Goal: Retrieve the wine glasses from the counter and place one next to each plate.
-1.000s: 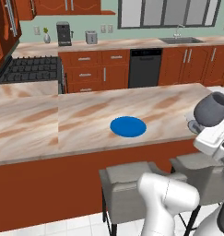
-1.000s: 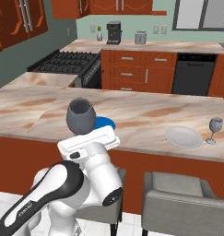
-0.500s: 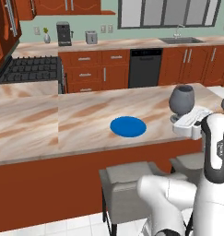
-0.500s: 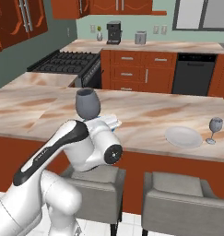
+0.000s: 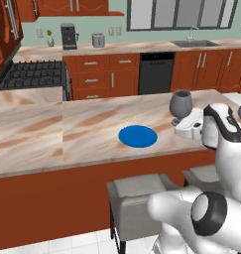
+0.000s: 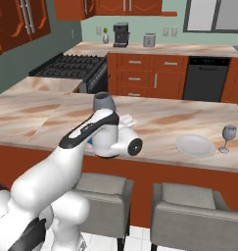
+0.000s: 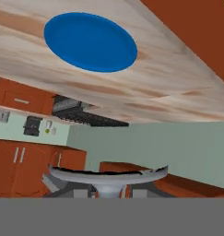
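The hand (image 7: 109,191) grips a wine glass by its stem, with the round foot (image 7: 109,174) showing just above the fingers in the hand view. From behind the arm, the dark bowl of that glass (image 5: 181,103) sticks up over the bar worktop (image 5: 67,134), to the right of the blue plate (image 5: 137,136) and a little apart from it. The glass is upright, bowl up and foot down, so I judge the step is carrying it to the blue plate and setting it down beside it.

To do that well, the glass needs to be kept upright and lowered straight until the foot sits flat on the bare stone just beside the plate's rim, not on it. Let go only once it stands.

The other glass (image 6: 228,138) already stands next to the pale plate (image 6: 195,145) further right, well apart from here, so it is no obstacle. There is plenty of free worktop around the blue plate on every side. The near edge of the bar is the one to mind; the stools (image 5: 142,198) sit right below it.
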